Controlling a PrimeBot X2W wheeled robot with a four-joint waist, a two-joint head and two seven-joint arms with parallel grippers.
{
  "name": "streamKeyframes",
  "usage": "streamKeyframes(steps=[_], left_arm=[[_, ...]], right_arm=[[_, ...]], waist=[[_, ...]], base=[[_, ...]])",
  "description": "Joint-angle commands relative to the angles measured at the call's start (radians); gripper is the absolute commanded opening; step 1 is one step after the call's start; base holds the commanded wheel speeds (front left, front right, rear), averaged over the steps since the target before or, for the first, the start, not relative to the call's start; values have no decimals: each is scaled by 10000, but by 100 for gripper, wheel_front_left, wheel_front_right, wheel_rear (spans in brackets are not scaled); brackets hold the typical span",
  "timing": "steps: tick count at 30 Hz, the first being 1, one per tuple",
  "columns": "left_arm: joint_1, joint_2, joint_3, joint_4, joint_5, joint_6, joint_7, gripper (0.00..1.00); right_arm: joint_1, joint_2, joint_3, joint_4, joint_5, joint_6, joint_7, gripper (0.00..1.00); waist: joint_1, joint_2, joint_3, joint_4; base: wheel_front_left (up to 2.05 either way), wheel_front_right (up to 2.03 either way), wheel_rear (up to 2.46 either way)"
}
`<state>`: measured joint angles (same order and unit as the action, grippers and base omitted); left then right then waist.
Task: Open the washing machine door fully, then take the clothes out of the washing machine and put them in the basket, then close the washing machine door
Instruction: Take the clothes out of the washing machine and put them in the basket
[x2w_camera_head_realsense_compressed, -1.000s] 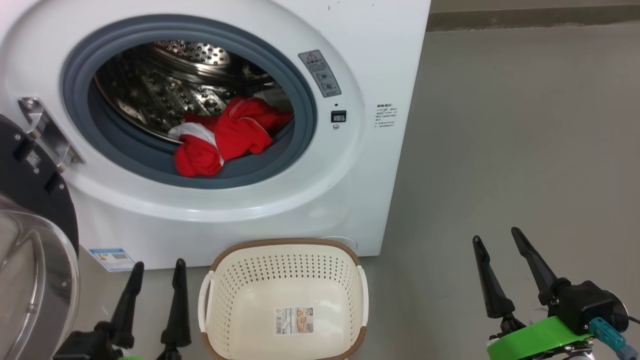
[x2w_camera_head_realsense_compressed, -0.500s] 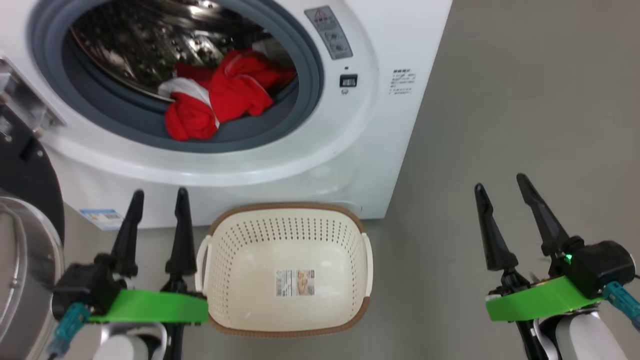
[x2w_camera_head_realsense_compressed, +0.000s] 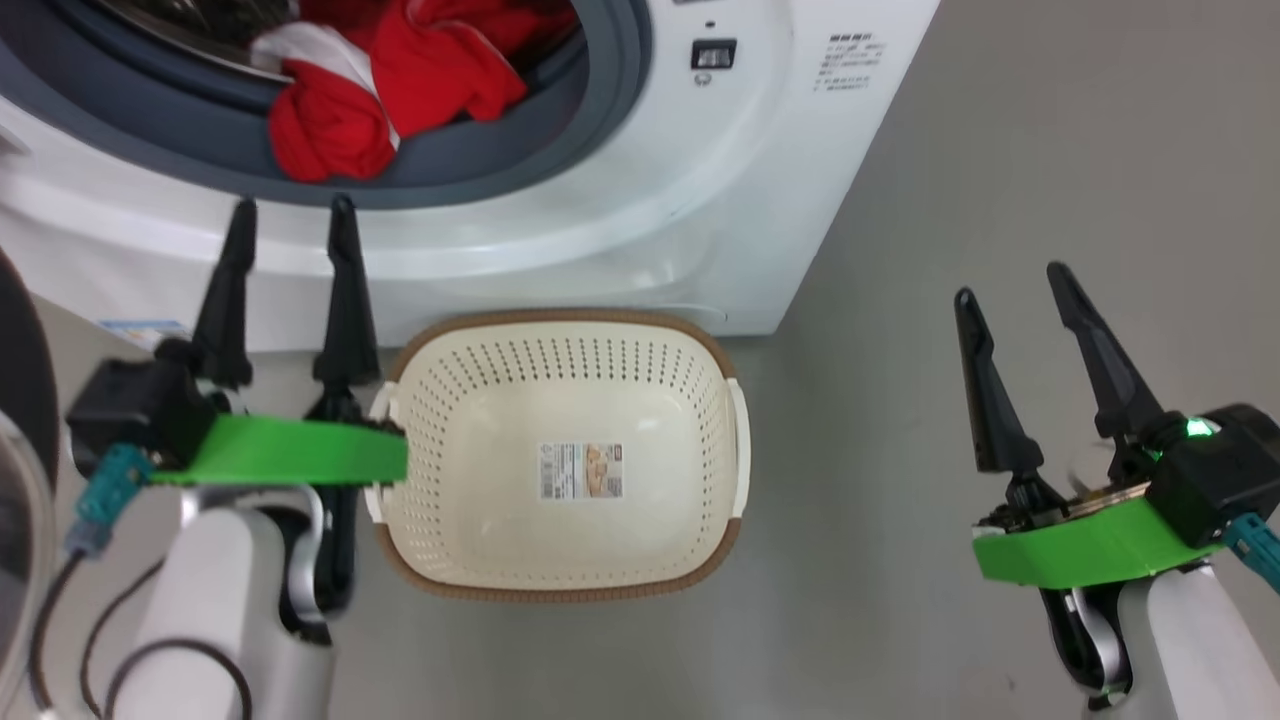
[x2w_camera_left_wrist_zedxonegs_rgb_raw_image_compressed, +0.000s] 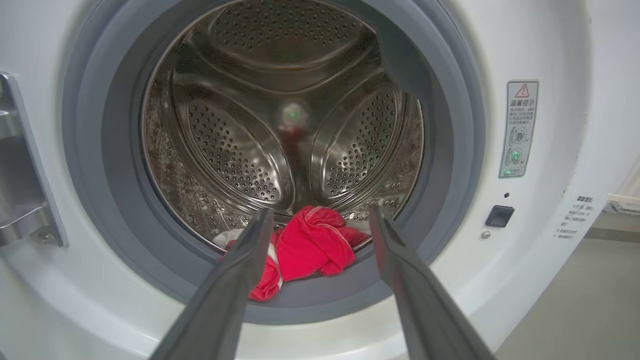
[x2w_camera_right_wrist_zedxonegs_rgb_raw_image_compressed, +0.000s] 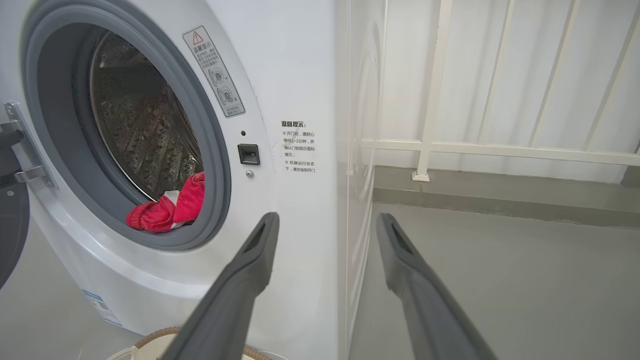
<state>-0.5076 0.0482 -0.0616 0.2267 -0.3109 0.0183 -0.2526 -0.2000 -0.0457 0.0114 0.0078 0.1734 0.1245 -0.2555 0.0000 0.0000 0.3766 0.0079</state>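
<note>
Ahead of you: washing machine (x2w_camera_head_realsense_compressed: 600, 200), clothes (x2w_camera_head_realsense_compressed: 330, 110) in drum (x2w_camera_left_wrist_zedxonegs_rgb_raw_image_compressed: 235, 150), at front lip. basket (x2w_camera_head_realsense_compressed: 560, 590) on floor (x2w_camera_head_realsense_compressed: 1000, 150) just before machine, between your grippers: left gripper (x2w_camera_head_realsense_compressed: 293, 203) beside its left handle, right gripper (x2w_camera_head_realsense_compressed: 1010, 280) well apart, rightward. washing machine door (x2w_camera_head_realsense_compressed: 15, 350) at your far left.

One washing machine (x2w_camera_head_realsense_compressed: 640, 200), one door (x2w_camera_right_wrist_zedxonegs_rgb_raw_image_compressed: 10, 230), one basket (x2w_camera_head_realsense_compressed: 560, 318), one clothes heap (x2w_camera_head_realsense_compressed: 400, 80), two pincers (x2w_camera_head_realsense_compressed: 294, 202) (x2w_camera_head_realsense_compressed: 1009, 280).
</note>
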Motion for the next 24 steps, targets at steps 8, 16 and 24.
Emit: streamKeyframes(steps=[8,16,24], left_arm=[[-1411,369,782,206,254,28,-90,100],[-2460,495,1015,941,405,-49,-91,100],[-3561,591,952,2054,655,54,-91,100]], right_arm=[[-817,-45,418,-473,-259,62,-63,100],[-1115,-45,312,-535,-299,62,-63,100],[-1345,-45,375,-519,-332,62,-63,100]], waist=[[0,0,1496,-399],[0,0,2170,-522],[0,0,2537,-429]], base=[[0,0,0],[0,0,0],[0,0,0]])
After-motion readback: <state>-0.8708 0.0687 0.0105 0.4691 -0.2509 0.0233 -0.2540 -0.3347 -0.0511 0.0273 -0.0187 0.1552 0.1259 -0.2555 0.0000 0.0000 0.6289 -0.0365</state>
